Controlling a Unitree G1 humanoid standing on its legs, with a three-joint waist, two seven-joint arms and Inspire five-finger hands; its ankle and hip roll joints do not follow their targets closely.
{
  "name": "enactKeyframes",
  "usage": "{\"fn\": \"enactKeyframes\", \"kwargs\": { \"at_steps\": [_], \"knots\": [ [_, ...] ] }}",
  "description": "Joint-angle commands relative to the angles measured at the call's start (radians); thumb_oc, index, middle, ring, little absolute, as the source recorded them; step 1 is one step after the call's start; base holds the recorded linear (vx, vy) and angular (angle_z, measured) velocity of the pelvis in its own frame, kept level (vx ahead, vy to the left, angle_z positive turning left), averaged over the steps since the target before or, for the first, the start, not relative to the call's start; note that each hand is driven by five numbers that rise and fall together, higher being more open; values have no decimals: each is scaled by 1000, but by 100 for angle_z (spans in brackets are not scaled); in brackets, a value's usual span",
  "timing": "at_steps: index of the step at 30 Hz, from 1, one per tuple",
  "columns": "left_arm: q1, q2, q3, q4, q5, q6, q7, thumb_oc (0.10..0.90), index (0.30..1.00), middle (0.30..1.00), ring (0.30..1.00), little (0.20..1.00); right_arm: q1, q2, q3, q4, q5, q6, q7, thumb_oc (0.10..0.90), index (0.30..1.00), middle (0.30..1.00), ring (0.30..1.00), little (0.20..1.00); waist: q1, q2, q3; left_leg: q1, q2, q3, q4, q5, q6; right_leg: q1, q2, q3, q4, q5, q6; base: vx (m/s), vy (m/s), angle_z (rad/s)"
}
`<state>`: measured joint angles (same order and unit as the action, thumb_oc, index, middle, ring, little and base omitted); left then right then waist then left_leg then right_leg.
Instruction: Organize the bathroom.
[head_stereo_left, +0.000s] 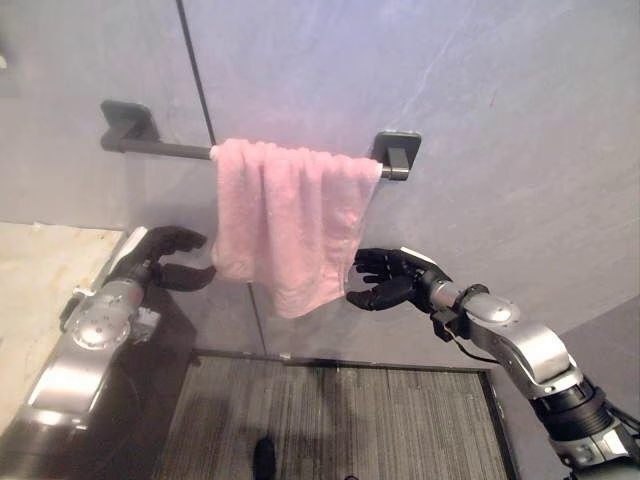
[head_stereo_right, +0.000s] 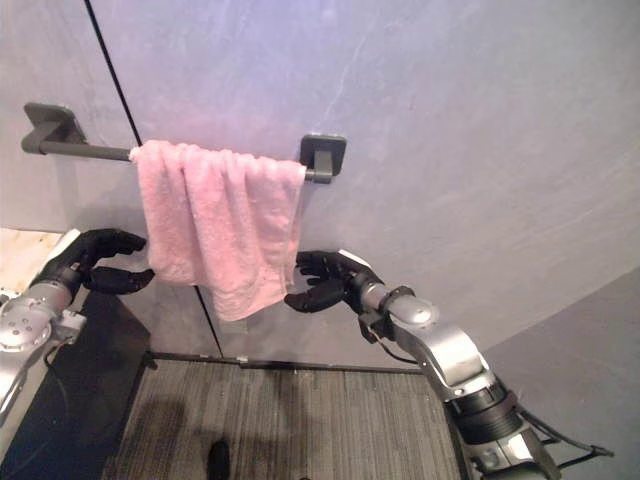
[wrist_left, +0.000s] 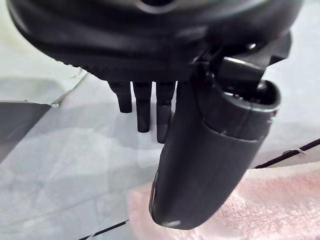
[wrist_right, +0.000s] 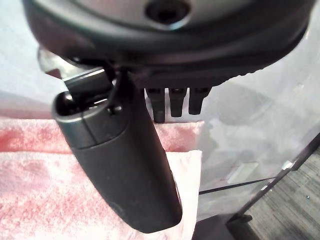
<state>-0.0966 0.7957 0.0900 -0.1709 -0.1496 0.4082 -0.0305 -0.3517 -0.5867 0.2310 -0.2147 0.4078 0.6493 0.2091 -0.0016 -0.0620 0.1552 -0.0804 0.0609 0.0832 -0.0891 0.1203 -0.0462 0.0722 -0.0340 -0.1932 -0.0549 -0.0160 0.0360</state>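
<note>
A pink towel (head_stereo_left: 290, 225) hangs bunched over the right half of a dark towel bar (head_stereo_left: 160, 150) fixed to the grey wall. My left hand (head_stereo_left: 165, 258) is level with the towel's lower left edge, just beside it. Its fingers are relaxed with the thumb apart, and it holds nothing. My right hand (head_stereo_left: 388, 278) is open by the towel's lower right corner, palm turned toward the cloth, close to it without gripping. In the left wrist view the towel (wrist_left: 280, 200) lies beyond the thumb. In the right wrist view the towel (wrist_right: 40, 170) hangs behind the thumb.
The bar's right bracket (head_stereo_left: 398, 152) juts from the wall above my right hand. A dark vertical seam (head_stereo_left: 197, 70) runs down the wall. Below lies a grey striped floor mat (head_stereo_left: 340, 420). A pale beige surface (head_stereo_left: 40, 290) sits at the left.
</note>
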Motion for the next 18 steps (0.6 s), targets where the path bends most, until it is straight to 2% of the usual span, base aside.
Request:
{"fn": "enactKeyframes", "kwargs": {
  "at_steps": [1,7,10,18],
  "knots": [
    [-284,56,-50,-130,-95,-100,-9,800,900,900,900,900,-173,-10,19,-117,20,-79,-37,800,900,900,900,900,-37,49,-115,94,74,68,7,-95,-42,-49,-58,39,66,-33,130,20,8,5],
    [-354,78,-86,-132,-222,-35,-75,800,900,900,900,900,-219,-13,38,-102,34,-70,-58,800,900,900,900,900,-42,56,-121,98,79,76,6,-94,-45,-48,-62,41,67,-35,134,13,4,2],
    [-385,78,-109,-135,-343,-11,-116,800,900,900,900,900,-233,-12,42,-98,30,-71,-54,800,900,900,900,900,-48,63,-122,100,83,82,5,-94,-46,-49,-64,41,69,-37,136,0,0,0],
    [-471,74,-173,-141,-406,-28,-100,800,900,900,900,900,-268,6,65,-86,24,-67,-72,800,900,900,900,900,-60,68,-125,103,88,97,3,-94,-48,-52,-69,40,70,-38,142,2,-1,-1]
  ]
}}
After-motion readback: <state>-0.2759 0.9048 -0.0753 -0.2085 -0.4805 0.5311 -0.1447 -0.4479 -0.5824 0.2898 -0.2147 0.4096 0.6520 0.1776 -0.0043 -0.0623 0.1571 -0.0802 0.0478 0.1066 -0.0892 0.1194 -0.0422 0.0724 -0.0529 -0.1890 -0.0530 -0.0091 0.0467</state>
